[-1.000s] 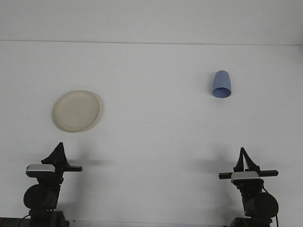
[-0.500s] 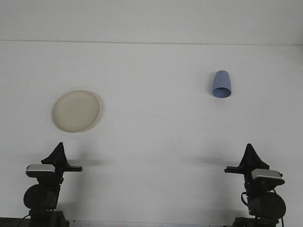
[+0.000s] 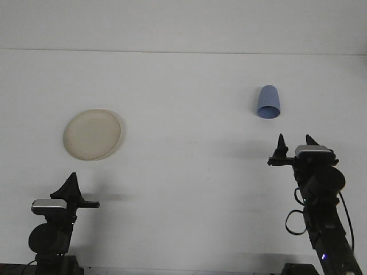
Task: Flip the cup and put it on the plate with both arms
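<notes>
Blue cup [image 3: 268, 102] on its side at far right of the white table [image 3: 189, 160], well apart from the cream plate [image 3: 92, 134] over on the left. Right gripper [image 3: 295, 144] near the cup, fingers spread, nothing held. Left gripper [image 3: 71, 184] low near the front edge, fingers pressed together.

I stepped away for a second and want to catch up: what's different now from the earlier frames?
The right gripper has risen from its rest pose and reached forward toward the blue cup, with its fingers now spread open; it stops short of the cup and holds nothing. The left gripper has not moved. The cup, on its side, and the cream plate lie where they were.
</notes>
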Motion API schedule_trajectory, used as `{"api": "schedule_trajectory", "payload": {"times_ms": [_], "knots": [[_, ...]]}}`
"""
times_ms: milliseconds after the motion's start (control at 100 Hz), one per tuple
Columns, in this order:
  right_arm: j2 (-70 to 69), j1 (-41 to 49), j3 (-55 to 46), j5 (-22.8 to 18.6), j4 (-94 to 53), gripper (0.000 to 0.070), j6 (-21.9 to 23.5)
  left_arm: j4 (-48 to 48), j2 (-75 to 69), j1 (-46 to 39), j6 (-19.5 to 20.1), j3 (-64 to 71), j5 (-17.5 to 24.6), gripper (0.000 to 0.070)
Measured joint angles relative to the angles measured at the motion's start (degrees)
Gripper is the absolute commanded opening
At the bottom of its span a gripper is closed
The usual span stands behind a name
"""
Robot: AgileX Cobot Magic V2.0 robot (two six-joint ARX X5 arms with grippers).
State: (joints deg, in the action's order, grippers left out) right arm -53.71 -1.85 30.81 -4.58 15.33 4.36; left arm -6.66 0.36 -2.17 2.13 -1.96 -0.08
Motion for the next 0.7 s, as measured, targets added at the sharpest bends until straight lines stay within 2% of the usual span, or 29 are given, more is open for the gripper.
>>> {"api": "schedule_trajectory", "payload": {"times_ms": [210,400,510,700], "knots": [[-20.02,0.00,2.84,0.07,14.69,0.0556,-2.75,0.00,0.00,0.00,0.00,0.00,0.00,0.0014],[-35.30,-0.04,12.50,0.42,15.56,0.0555,-9.55,0.00,0.00,0.00,0.00,0.00,0.00,0.0014],[-42.73,-0.17,17.88,2.95,15.85,0.0555,-13.20,0.00,0.00,0.00,0.00,0.00,0.00,0.0014],[-53.22,-1.20,25.83,2.99,15.76,0.0553,-17.05,0.02,0.00,0.00,0.00,0.00,0.00,0.0014]]}}
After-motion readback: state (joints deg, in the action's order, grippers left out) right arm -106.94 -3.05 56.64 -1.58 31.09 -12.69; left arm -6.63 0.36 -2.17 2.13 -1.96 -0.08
